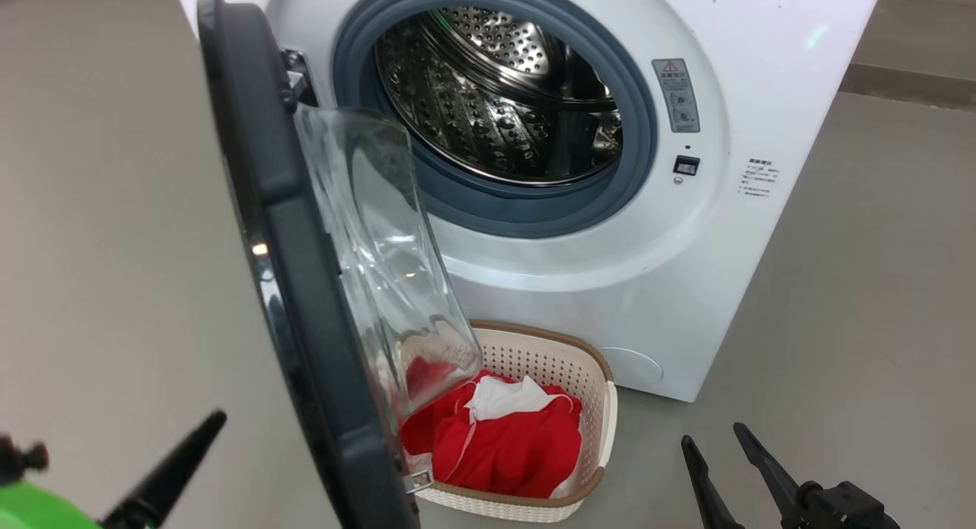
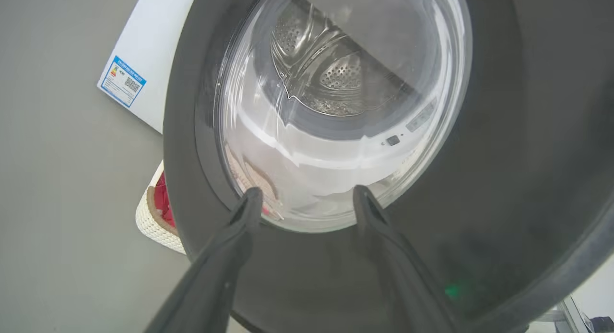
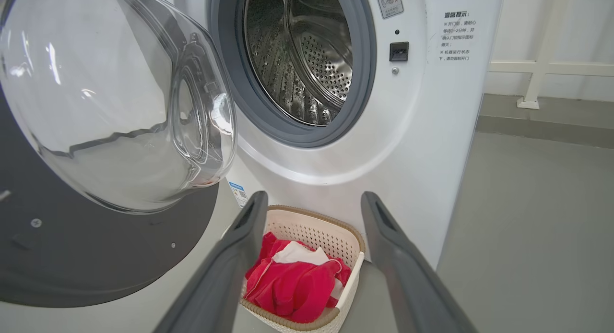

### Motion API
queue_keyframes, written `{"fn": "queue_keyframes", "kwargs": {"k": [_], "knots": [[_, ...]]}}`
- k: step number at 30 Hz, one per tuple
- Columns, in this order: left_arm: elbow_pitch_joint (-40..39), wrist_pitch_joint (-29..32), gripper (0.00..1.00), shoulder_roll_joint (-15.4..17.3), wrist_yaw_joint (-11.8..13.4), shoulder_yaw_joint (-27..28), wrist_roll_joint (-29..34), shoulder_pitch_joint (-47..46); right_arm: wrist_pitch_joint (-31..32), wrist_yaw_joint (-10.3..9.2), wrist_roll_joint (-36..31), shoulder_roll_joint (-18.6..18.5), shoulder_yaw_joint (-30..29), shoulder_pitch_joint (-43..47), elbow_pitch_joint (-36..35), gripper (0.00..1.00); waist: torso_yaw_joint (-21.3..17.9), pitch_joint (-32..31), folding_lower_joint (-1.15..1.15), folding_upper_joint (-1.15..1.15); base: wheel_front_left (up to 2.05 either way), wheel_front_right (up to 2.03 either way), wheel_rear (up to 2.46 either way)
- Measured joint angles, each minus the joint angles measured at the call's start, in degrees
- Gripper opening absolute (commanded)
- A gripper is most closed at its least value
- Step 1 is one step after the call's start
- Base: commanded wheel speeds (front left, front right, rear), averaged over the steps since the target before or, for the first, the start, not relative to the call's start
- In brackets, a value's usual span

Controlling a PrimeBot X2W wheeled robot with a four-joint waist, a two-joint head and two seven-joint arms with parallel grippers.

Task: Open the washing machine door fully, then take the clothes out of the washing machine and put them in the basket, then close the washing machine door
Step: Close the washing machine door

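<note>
Grey floor (image 1: pixel 877 285). Left gripper (image 2: pixel 307 196) spread wide, empty, facing the outer side of the washing machine door (image 1: pixel 290 209). Right gripper (image 3: pixel 312 201) wide, empty. Door stands ajar, upright, glass bulge toward drum (image 1: pixel 496 94). Clothes (image 1: pixel 511 445) in basket (image 1: pixel 549 361).

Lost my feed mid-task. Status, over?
Left end effector open, right end effector open, both empty. Clothes in basket; drum looks empty. Washing machine door open, not yet closed. Basket near door's swing.
</note>
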Motion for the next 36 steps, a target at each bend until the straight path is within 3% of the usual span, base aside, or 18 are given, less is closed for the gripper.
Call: {"fn": "queue_keyframes", "kwargs": {"k": [12,20,26,29,36], "knots": [[5.9,-16.5,1.00,-4.2,0.0,-4.2,1.9,6.6,0.0,0.00,0.5,0.0,0.5,-0.3,0.6,1.00,1.8,-0.3,0.00,0.00,0.00,0.00,0.00],[13.4,-28.0,1.00,-4.5,0.0,-12.2,11.8,6.7,0.0,0.00,0.7,0.0,0.7,-1.8,1.1,1.00,2.1,0.0,0.00,0.00,0.00,0.00,0.00],[18.7,-34.3,1.00,-6.7,0.0,-16.9,15.3,6.3,0.0,0.00,1.2,0.0,1.2,-2.3,1.5,1.00,2.3,-0.1,0.00,0.00,0.00,0.00,0.00],[20.4,-34.7,1.00,-8.2,0.0,-14.2,19.2,6.0,0.0,0.00,1.4,0.0,1.1,-2.3,1.5,1.00,2.5,-0.1,0.00,0.00,0.00,0.00,0.00],[16.0,-34.8,1.00,-15.7,-0.1,2.4,44.4,5.3,0.0,0.00,1.5,0.0,0.8,-2.3,1.5,1.00,2.7,0.1,0.00,0.00,0.00,0.00,0.00]]}}
